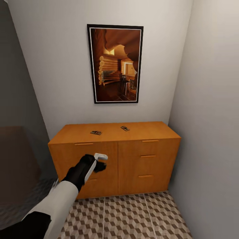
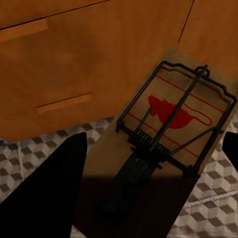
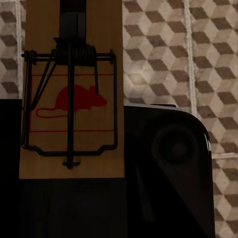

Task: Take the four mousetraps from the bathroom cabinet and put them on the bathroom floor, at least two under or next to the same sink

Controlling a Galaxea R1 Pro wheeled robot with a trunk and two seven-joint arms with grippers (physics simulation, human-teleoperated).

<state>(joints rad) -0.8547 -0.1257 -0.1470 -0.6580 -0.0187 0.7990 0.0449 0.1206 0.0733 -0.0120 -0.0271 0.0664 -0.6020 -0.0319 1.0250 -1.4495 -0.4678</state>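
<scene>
From the head, we see 2 mousetraps (image 1: pixel 96 132) (image 1: pixel 124 128) on the cabinet (image 1: pixel 114 159), above the tiled floor (image 1: pixel 132 219).

At the left wrist, our pincer (image 2: pixel 148 198) clamps a third trap (image 2: pixel 171 129).

At the right wrist, the fourth trap (image 3: pixel 72 99) sits clamped too. None placed yet.

Cabinet (image 1: pixel 114 159): orange-brown wood, paler orange bar handles.
Mousetraps on cabinet top (image 1: pixel 96 132) (image 1: pixel 125 128): brown boards, dark wire.
Left-held mousetrap (image 2: pixel 173 129): tan board, black wire, red mouse print, red lines.
Right-held mousetrap (image 3: pixel 72 99): same colours.
Floor (image 1: pixel 132 219): brown, beige and white cube pattern, pale grout.
Wall picture (image 1: pixel 115 63): black frame, amber log interior.
Left arm (image 1: pixel 59 199): white sleeve, black wrist.
</scene>
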